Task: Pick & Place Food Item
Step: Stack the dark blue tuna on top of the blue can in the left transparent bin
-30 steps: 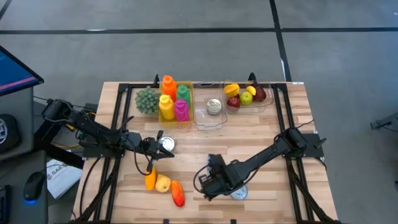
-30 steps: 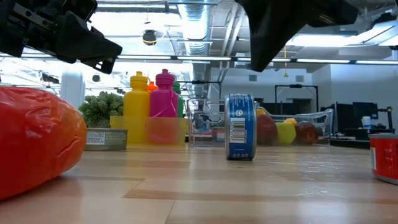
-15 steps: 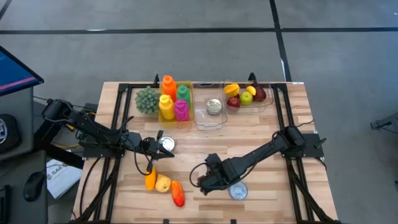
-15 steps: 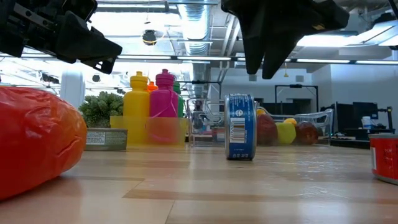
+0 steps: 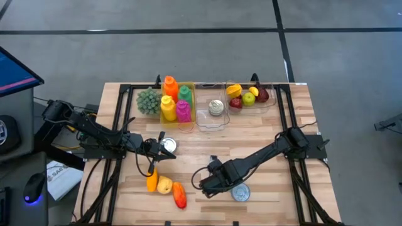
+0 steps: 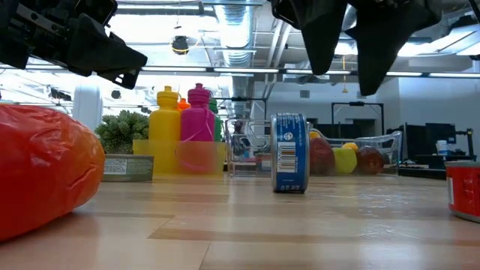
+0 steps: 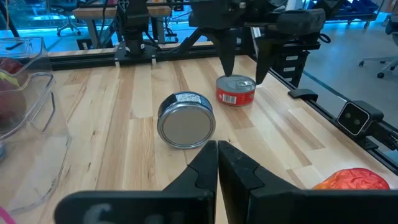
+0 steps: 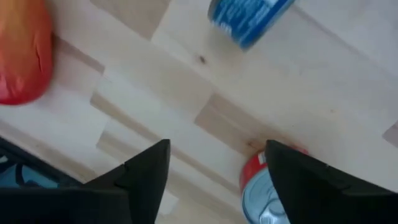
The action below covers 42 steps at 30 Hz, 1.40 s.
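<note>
Right gripper [image 5: 208, 184], lower centre of the high view, hangs fingers apart, empty, left of the red can [image 5: 240, 193]. Left gripper [image 5: 164, 146] rests fingers together well left of the blue can [image 7: 185, 119].

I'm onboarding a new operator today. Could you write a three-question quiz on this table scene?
1. True or false: the right gripper is shut on the short red-labelled tin can.
2. Which container holds the round silver-lidded can? A) the yellow bin with the bottles B) the middle clear plastic tray C) the clear tray with the fruit
3. Fill in: the blue-labelled tin can in front of the left gripper lies on its ____.

Key: 1 false, its jaws are open above the table; 2 B; 3 side.
</note>
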### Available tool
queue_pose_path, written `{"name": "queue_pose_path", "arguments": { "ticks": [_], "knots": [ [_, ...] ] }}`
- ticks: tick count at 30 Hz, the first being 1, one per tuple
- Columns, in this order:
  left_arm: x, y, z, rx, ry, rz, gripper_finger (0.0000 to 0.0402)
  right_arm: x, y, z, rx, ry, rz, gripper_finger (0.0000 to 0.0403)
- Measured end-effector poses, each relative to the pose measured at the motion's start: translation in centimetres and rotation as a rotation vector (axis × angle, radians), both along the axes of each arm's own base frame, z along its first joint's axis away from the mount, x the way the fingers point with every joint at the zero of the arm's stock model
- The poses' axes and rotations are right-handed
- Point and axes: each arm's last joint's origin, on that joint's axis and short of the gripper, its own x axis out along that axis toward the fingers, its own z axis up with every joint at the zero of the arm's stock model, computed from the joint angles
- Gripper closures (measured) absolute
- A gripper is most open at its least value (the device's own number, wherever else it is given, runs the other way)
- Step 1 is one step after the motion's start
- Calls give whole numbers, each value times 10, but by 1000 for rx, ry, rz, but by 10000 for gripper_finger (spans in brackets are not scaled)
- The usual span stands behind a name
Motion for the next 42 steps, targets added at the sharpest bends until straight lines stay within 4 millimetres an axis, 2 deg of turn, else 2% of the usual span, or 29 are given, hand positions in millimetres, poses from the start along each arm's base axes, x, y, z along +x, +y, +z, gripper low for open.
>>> {"name": "queue_pose_path", "arguments": {
  "ticks": [11, 23, 33, 42],
  "knots": [
    [0, 0, 0, 0, 0, 0, 399, 0, 0, 0, -6, -4, -58, 131],
    [0, 0, 0, 0, 0, 0, 399, 1, -2, 1, -229, -170, -264, 131],
    [0, 0, 0, 0, 1, 0, 399, 1, -14, -19, -332, -222, -377, 131],
    [0, 0, 0, 0, 1, 0, 399, 6, -23, -22, -340, -229, -382, 131]
  ]
}}
